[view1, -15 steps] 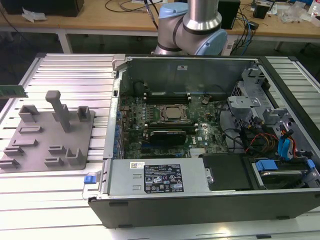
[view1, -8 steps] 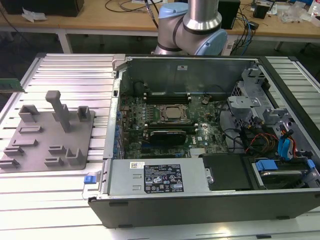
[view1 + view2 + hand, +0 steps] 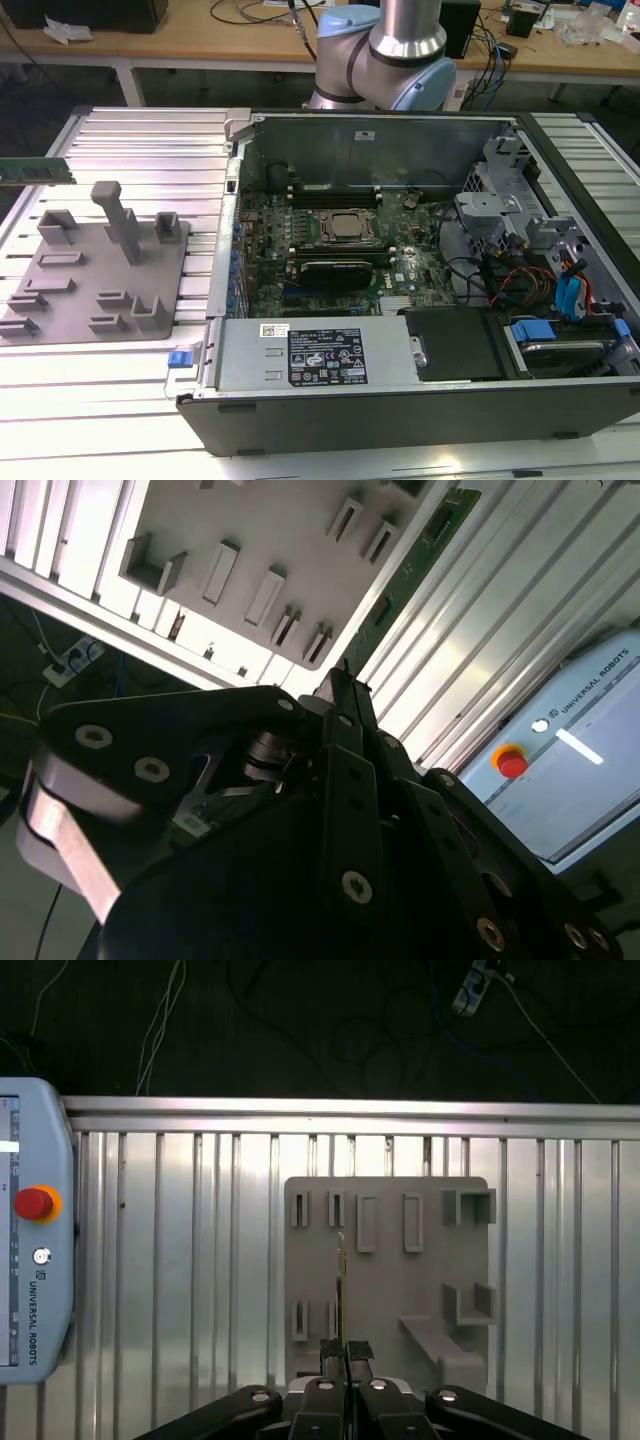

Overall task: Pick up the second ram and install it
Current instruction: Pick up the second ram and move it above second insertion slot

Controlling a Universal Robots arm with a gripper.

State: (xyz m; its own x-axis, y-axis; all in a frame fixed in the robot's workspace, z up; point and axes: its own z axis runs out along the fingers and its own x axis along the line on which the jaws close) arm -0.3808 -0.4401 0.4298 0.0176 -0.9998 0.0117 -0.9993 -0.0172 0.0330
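Observation:
The second ram (image 3: 38, 170), a thin green stick, hangs above the table at the exterior view's far left, over the far corner of the grey fixture plate (image 3: 95, 270). In the first wrist view I see the ram (image 3: 341, 1280) edge-on, running out from my gripper (image 3: 345, 1348), whose black fingers are shut on its near end above the fixture plate (image 3: 385, 1260). The second wrist view shows the green ram (image 3: 420, 555) sticking out past the gripper (image 3: 340, 685) over the ribbed table. The open computer case (image 3: 235, 190) holds the motherboard (image 3: 330, 240), with dark memory slots (image 3: 330, 195) beside the processor.
Upright posts and small holders (image 3: 118, 215) rise from the fixture plate. A teach pendant with a red stop button (image 3: 32, 1203) lies on the ribbed aluminium table (image 3: 180, 1260). The arm's base (image 3: 385, 50) stands behind the case. Drive bays and cables (image 3: 540, 260) fill the case's side on the exterior view's right.

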